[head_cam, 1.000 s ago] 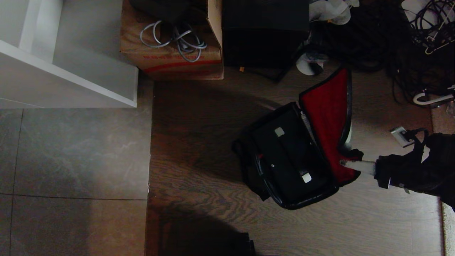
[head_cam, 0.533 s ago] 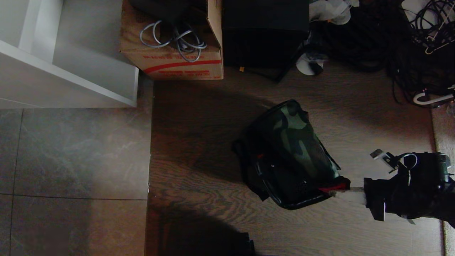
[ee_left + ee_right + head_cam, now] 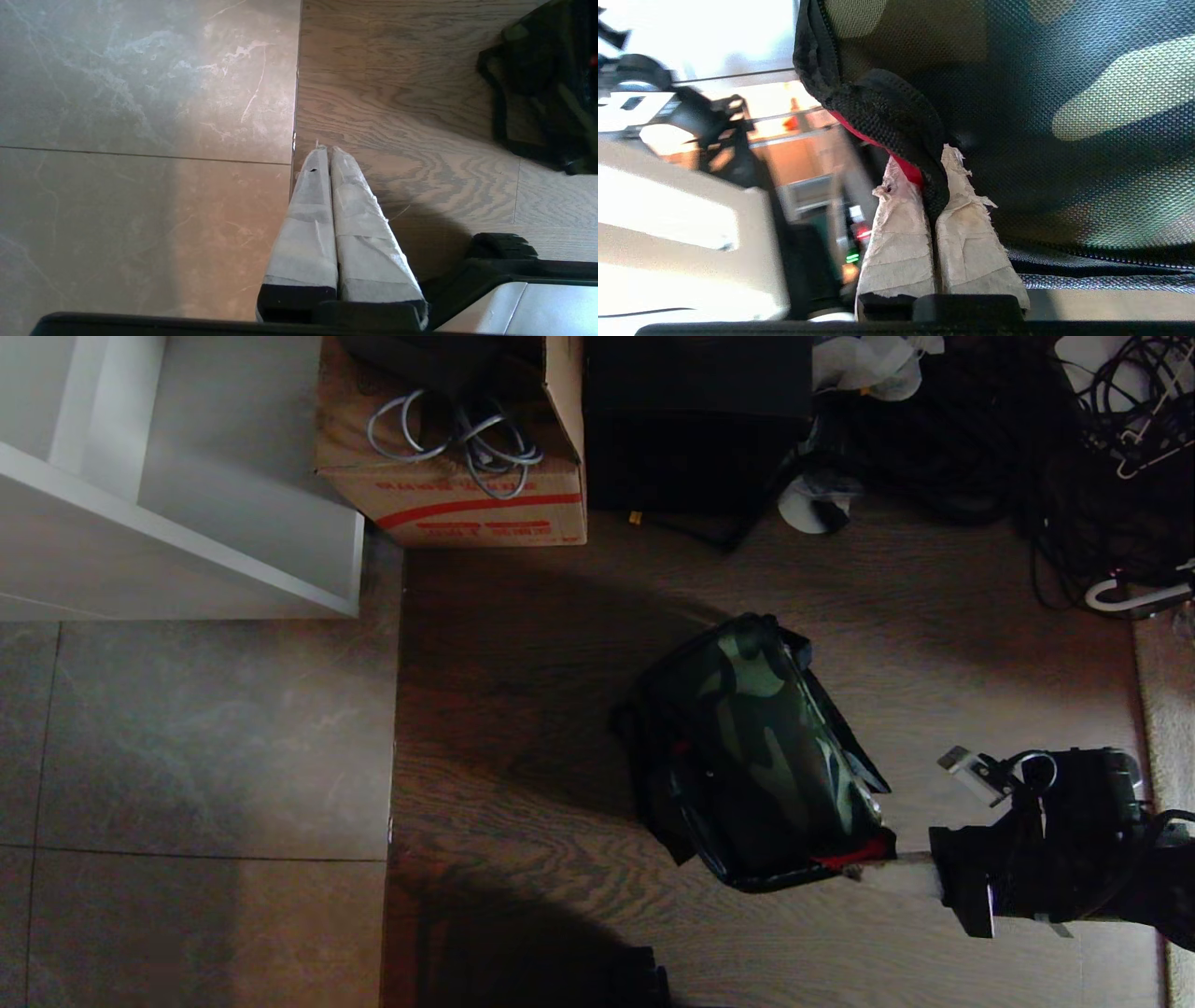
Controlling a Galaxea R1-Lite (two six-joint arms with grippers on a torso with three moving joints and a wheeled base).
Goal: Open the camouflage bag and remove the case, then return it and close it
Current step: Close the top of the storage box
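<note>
Camouflage bag (image 3: 761, 747): lying on wooden floor, lid nearly down.
Right pincer (image 3: 854, 872): pinching lid's corner.
Next: pressing lid flat, releasing.

Right gripper (image 3: 854, 871) swung camouflage bag (image 3: 766, 747) lid from open down shut

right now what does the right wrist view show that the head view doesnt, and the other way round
Only the right wrist view: the right gripper's taped fingertips pinched on the lid's black edge, with red trim squeezed between them, and the mesh weave of the camouflage panel up close.

Only the head view: the whole camouflage bag on the wooden floor, lid nearly down, plus the cardboard box and the white shelf.

Both: the right gripper shut on the bag's lid corner, red showing there.
</note>
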